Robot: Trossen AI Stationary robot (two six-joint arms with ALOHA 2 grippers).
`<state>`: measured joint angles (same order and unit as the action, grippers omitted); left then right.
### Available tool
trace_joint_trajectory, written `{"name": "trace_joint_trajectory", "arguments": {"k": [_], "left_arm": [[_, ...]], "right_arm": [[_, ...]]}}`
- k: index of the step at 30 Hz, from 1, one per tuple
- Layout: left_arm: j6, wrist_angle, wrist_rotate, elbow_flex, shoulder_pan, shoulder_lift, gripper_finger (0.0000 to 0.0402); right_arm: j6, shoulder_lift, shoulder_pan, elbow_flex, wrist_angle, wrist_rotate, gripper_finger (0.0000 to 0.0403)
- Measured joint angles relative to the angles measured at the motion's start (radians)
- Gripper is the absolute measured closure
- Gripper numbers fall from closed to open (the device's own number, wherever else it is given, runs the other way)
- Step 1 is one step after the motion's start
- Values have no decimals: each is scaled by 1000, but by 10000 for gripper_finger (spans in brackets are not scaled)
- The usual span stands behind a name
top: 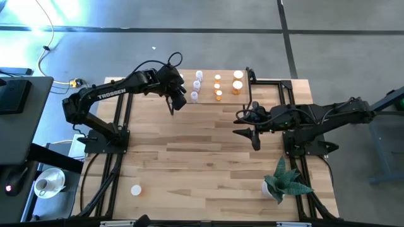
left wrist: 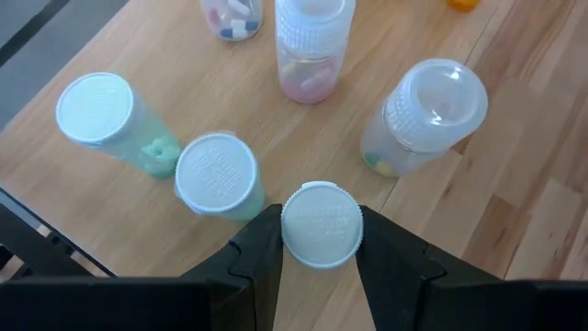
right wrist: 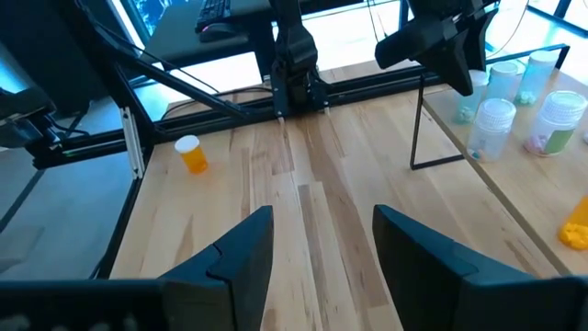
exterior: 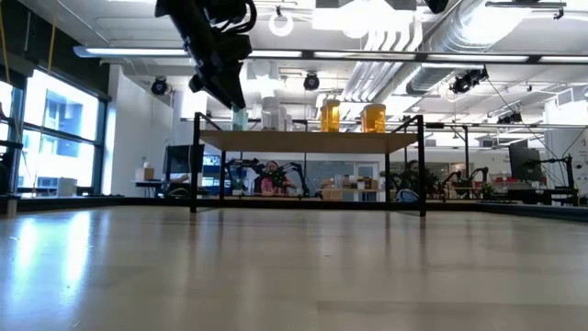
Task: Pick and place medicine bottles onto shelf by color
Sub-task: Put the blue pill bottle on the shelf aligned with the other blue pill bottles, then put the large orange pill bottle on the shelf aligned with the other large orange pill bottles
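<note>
While your right gripper [right wrist: 317, 248] waits mid-table, jaws apart and empty, note the lone orange bottle [right wrist: 192, 153] on the near-left tabletop, not yet shelved. Further back, left gripper [left wrist: 320, 241] is clamped on a pale green bottle [left wrist: 321, 223] over the shelf [top: 208, 101], left end, beside two other green bottles [left wrist: 215, 176]. Risk, in my judgement: spacing is tight, so a skewed descent or wide release could topple those neighbours.
</note>
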<state>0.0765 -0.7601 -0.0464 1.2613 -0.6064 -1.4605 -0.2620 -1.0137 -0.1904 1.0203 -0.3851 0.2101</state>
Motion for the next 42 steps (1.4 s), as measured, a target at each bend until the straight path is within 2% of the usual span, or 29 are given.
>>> {"name": "trace_joint_trajectory", "arguments": {"k": [15,29,42], "left_arm": [[17,-2,1,-2,0,-2,284],[-1,-24,9,-6,0,9,213],[-2,-38,9,-5,-2,92,208]], "right_arm": [[0,0,0,0,-19,0,224],[0,0,0,0,-40,0,224],[-10,0,0,0,-48,0,224]]}}
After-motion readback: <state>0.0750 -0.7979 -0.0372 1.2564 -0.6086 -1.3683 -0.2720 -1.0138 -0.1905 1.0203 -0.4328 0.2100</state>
